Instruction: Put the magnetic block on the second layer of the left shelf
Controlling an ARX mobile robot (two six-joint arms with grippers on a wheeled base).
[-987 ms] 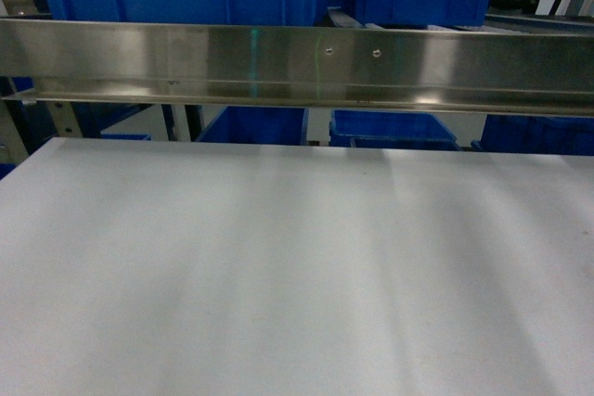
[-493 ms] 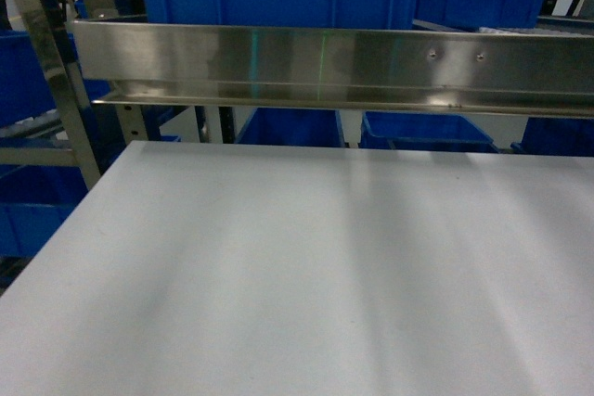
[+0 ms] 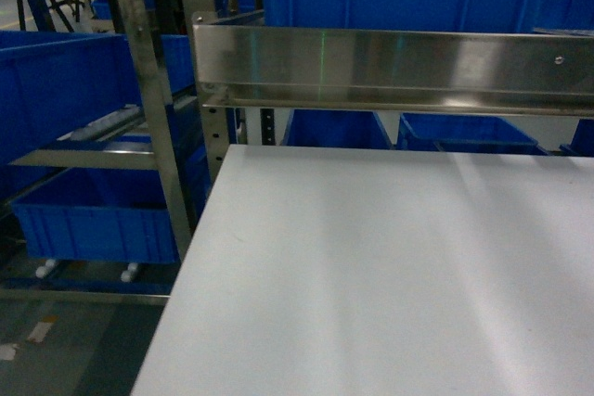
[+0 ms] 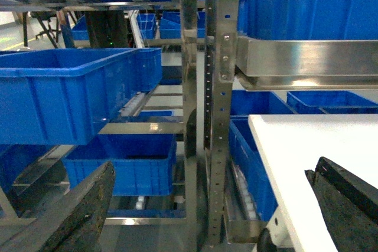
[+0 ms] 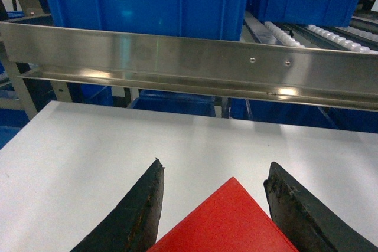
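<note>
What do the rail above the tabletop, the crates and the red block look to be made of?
Rail: brushed steel, streaky reflections and screw heads. Crates: likely moulded blue plastic, thick rims, dull sheen. Red block: smooth, matte, sharp-edged; material unclear, perhaps plastic.

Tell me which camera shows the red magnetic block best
The right wrist view: the magnetic block sits between the right tool's fingers, above the white table. The head and left wrist views don't show it at all.
</note>
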